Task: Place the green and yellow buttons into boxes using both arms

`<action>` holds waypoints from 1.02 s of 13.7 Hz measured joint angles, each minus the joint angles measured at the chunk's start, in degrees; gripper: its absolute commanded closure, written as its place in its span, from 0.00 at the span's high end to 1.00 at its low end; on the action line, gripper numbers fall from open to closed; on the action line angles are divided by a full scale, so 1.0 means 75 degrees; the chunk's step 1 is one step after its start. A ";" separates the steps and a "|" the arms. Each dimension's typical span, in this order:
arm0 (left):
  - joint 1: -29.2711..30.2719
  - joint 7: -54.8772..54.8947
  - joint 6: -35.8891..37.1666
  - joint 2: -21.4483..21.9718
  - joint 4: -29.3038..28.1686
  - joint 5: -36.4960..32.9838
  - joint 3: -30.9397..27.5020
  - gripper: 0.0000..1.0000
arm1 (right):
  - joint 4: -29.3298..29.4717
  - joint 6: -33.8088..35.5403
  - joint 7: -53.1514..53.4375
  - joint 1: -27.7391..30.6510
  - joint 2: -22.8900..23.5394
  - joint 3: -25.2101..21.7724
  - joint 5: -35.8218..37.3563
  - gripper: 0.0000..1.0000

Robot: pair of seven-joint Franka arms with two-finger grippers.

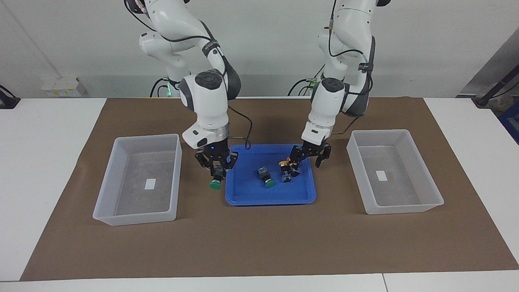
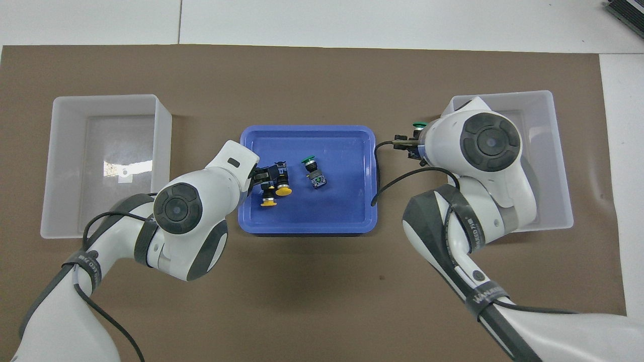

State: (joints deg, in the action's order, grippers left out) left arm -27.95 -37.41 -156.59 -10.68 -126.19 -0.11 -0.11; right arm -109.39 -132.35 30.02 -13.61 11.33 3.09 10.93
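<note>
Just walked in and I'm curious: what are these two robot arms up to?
They are sorting buttons from a blue tray into two boxes. The right gripper holds a green button in the air at the tray's edge. The left gripper is down at two yellow buttons in the tray. Another green button waits there. Both boxes are empty.

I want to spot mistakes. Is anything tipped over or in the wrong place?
Nothing looks wrong. One green button and two yellow buttons lie on their sides in the blue tray; the right gripper holds another green button. Both boxes sit straight.
</note>
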 measured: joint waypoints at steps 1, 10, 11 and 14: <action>-0.0088 -0.0118 -0.0021 -0.0063 -0.0001 0.0000 0.0005 0.86 | -0.0139 0.0044 -0.0341 0.0243 -0.0122 -0.0001 0.0000 0.00; -0.0200 -0.0201 -0.0309 -0.0363 0.0015 0.0000 -0.0007 0.50 | -0.0393 -0.0092 -0.4220 0.2328 -0.0201 -0.0006 -0.0627 0.00; -0.0206 -0.0201 -0.0317 -0.0360 0.0024 0.0000 -0.0007 0.46 | -0.0413 -0.0239 -0.4527 0.2518 -0.0127 -0.0008 -0.0728 0.00; -0.0228 -0.0213 -0.0328 -0.0357 0.0041 0.0002 -0.0004 0.46 | -0.0411 -0.0850 -0.4851 0.2728 0.0234 -0.0007 -0.0760 0.00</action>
State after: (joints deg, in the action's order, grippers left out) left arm -29.66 -39.01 -159.04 -13.35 -125.88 -0.10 -0.15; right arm -112.48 -138.73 -6.36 6.85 13.08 3.04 5.22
